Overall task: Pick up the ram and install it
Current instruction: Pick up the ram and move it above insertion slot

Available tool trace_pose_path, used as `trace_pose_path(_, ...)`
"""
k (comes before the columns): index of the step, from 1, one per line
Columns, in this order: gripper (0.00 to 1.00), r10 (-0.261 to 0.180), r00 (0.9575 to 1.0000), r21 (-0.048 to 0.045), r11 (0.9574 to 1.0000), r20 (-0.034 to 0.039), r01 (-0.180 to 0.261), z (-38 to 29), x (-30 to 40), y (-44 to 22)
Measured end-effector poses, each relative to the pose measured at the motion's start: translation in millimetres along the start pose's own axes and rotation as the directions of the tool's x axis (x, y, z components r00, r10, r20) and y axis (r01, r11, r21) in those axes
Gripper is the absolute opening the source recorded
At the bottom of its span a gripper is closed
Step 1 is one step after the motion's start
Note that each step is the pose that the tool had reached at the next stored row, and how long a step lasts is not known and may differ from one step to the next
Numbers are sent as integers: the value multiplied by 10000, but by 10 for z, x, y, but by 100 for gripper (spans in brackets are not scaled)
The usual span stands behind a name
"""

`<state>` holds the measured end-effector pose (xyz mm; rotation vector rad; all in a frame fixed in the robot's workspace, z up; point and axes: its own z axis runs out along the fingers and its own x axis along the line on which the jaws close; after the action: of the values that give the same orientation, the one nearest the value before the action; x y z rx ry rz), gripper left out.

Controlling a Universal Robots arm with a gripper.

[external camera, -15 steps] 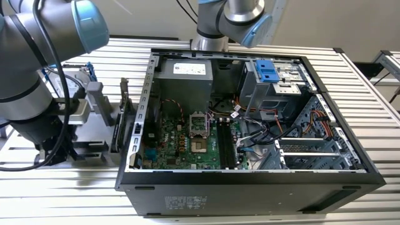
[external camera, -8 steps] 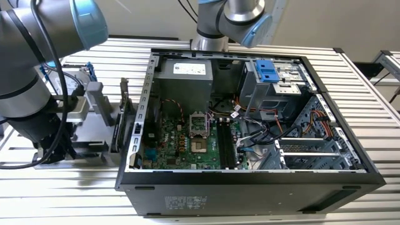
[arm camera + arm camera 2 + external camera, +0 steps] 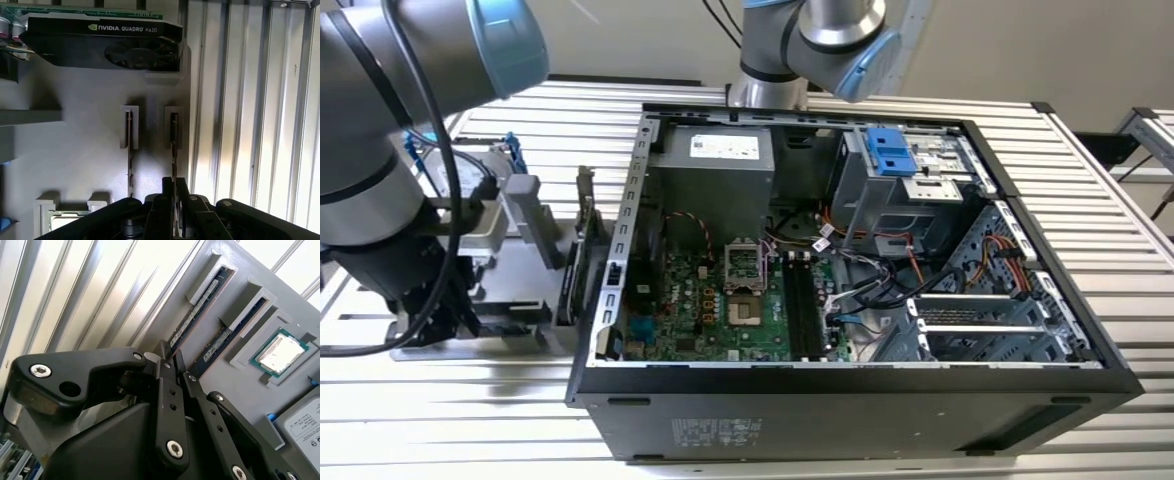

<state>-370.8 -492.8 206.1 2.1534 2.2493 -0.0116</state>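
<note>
My black tool [image 3: 175, 181] sits over the slim dark blue ram stick [image 3: 173, 137], standing edge-up in the grey plastic holder [image 3: 90, 150] by the ribbed table [image 3: 250, 100]. I cannot tell whether it is clamped. Nothing is lifted yet; the open black computer case's [image 3: 854, 410] memory slots [image 3: 803, 305] look empty.

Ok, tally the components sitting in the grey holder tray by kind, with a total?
Ram sticks: 2
Graphics card: 1
Processor: 1
Hard drive: 1
Total: 5
</note>
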Motion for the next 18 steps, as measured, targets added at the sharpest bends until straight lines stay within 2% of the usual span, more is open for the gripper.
trace_pose_path(18, 0, 0, 10000, 1, 10000, 1, 0, -115, -3, 1)
